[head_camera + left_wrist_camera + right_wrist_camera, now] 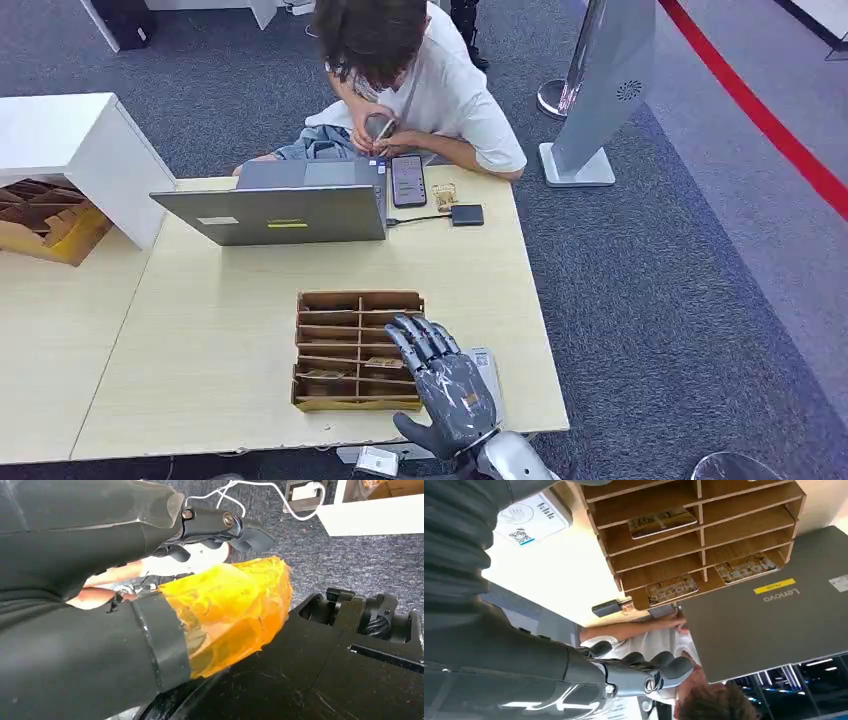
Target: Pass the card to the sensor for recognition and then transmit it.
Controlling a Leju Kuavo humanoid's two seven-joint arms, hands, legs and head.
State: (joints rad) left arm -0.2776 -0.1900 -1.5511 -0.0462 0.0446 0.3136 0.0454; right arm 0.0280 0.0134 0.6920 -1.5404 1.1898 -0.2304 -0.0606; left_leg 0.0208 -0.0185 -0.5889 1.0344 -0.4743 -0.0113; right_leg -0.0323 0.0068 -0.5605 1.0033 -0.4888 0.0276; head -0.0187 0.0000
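While the right hand [449,385] hovers over the near right corner of the wooden slotted tray [358,350] on the worktop [200,340], its fingers [420,338] lie spread and hold nothing. Several compartments of the tray hold flat printed cards [671,588], leaning on edge, one per slot; other slots look bare. Just beside the tray, partly under the hand, sits a white card sensor [531,518]. Beyond it stand a grey laptop [285,205] and a seated person [410,70]. The left hand [150,555] holds nothing.
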